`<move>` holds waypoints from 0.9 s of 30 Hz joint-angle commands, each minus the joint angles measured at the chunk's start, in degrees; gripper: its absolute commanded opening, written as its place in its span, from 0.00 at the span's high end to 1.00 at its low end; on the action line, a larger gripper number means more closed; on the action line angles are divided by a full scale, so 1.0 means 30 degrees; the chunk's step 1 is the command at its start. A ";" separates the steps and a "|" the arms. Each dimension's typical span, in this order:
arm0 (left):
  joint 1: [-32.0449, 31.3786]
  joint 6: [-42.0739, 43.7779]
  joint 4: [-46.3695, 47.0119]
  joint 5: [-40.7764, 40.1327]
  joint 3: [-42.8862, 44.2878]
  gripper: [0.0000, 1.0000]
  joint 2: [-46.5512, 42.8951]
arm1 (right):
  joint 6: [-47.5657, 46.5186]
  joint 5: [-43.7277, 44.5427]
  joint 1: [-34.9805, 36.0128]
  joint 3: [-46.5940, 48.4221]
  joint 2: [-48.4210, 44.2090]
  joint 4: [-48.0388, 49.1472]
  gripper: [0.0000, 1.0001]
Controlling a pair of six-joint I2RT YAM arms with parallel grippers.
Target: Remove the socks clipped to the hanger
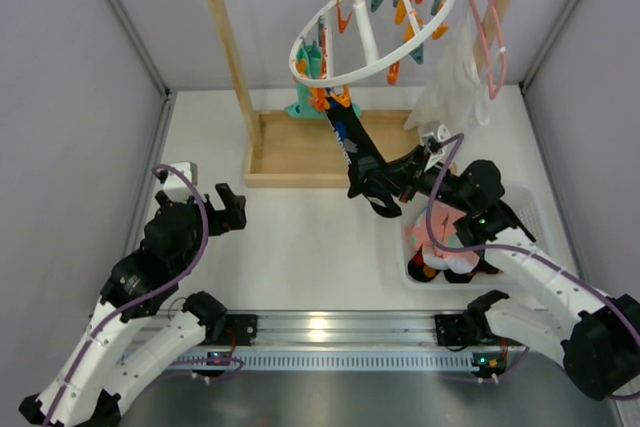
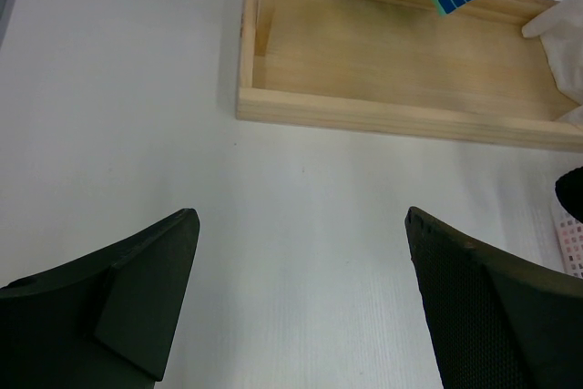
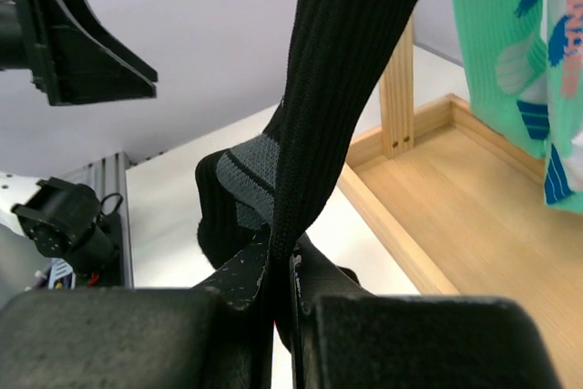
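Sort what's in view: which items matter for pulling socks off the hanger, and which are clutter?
Job:
black sock, pulled taut
right gripper, shut on it
teal sock, hanging
round white clip hanger

Clutter:
wooden rail frame
white garment
pink wire hanger
white basket
left gripper, open over bare table

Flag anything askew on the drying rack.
The round hanger hangs tilted, left rim low. The black sock clipped there is stretched taut diagonally down to the right end effector, shut on it, which seems to drag the ring down.
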 commanded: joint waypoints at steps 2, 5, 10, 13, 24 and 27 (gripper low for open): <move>0.0149 -0.0156 0.0120 0.0030 0.0055 0.02 -0.0019 | -0.0902 -0.0026 -0.0491 0.0379 0.0742 -0.1176 1.00; 0.0266 -0.0185 0.0149 0.0147 0.0055 0.02 0.0069 | -0.0347 -0.0730 -0.0345 0.0818 0.2294 -0.0269 1.00; 0.0471 -0.0273 0.0178 0.0293 0.0085 0.02 0.0186 | 0.0328 -0.1401 0.0329 0.2341 0.4875 0.1279 1.00; 0.0617 -0.0244 0.0179 0.0410 0.0114 0.02 0.0244 | 0.1178 -0.2048 0.0826 0.3542 0.6429 0.2220 1.00; 0.2988 0.0459 0.1320 0.3512 -0.0091 0.02 0.0508 | 0.8936 -0.5531 0.2732 0.4162 0.9889 1.3510 1.00; 0.4190 0.0664 0.1729 0.5211 -0.0179 0.02 0.0654 | 1.0085 -0.5886 0.2615 0.3313 0.9510 1.4935 1.00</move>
